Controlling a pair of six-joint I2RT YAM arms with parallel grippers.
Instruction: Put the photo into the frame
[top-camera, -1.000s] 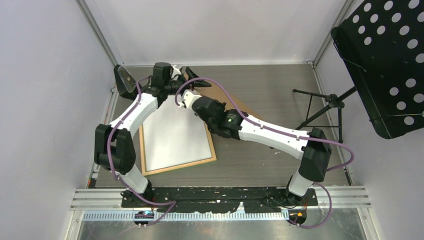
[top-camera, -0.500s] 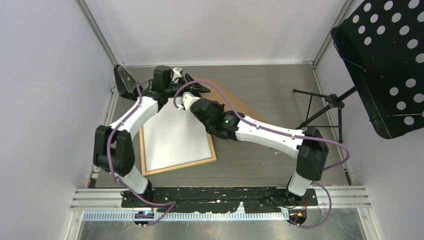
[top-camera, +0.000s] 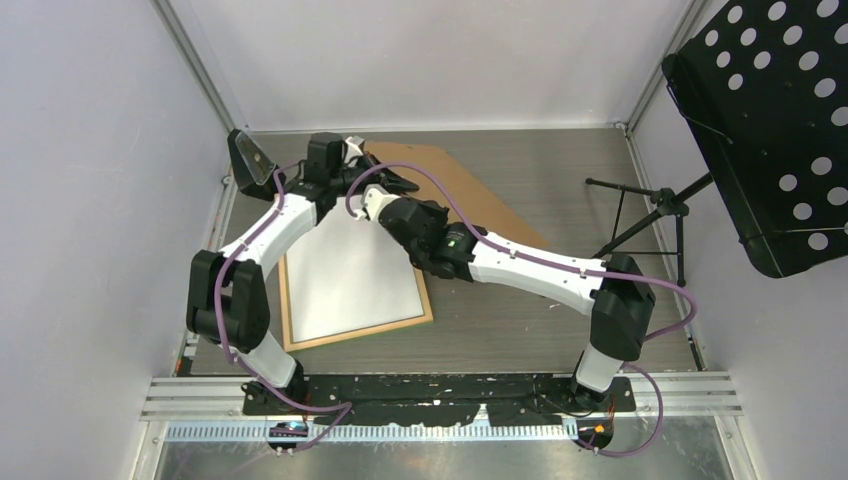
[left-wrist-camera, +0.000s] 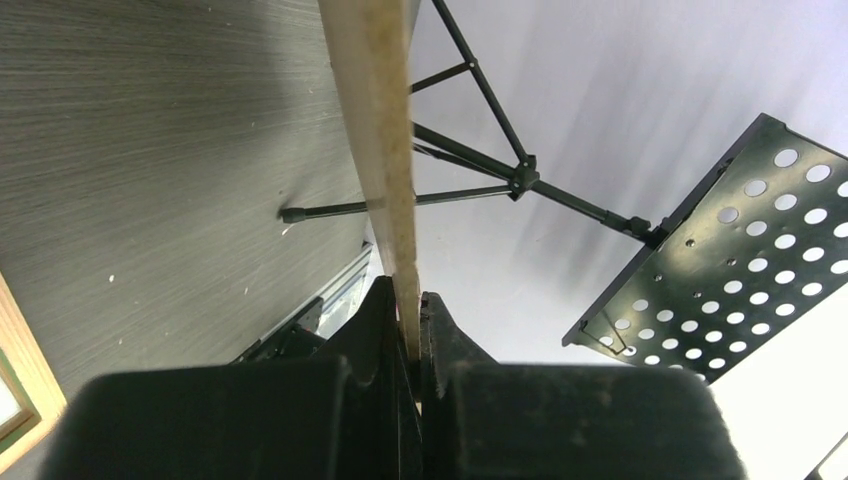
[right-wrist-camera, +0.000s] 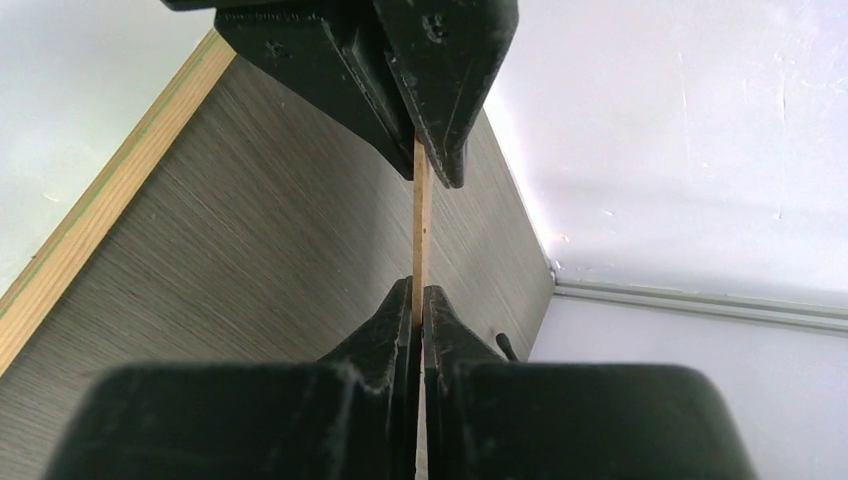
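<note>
Your left pincer (left-wrist-camera: 415, 305) has just clamped the backing board (top-camera: 470, 195) beside your right pincer (right-wrist-camera: 418, 300), also clamped; the board looks ready to carry toward the frame (top-camera: 355, 334) at 7 o'clock.

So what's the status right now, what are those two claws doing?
Left gripper and right gripper both shut on edge of brown backing board. Frame flat on table, white sheet inside. Music stand stands apart, far right.

Brown board (top-camera: 485, 197), pale wooden frame (top-camera: 360, 332), grey wood-grain table (top-camera: 560, 170)
</note>
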